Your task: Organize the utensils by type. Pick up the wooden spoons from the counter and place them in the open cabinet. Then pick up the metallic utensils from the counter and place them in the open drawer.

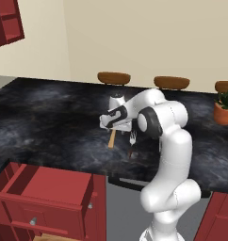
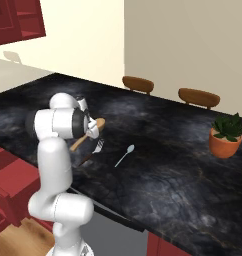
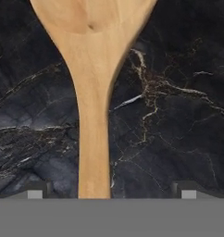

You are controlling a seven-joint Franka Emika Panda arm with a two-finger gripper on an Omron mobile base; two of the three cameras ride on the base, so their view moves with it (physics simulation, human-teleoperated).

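Hovering over the wooden spoon (image 3: 93, 115), spread fingers (image 3: 35, 190) straddle its handle, which runs straight between them.

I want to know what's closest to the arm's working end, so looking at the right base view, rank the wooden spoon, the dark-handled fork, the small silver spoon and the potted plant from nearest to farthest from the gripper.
1. Tan wooden spoon, directly under the open gripper.
2. Silver fork with dark handle, just beside it, toward the counter's front.
3. Small thin silver spoon, further right.
4. Green plant in orange pot, far right.
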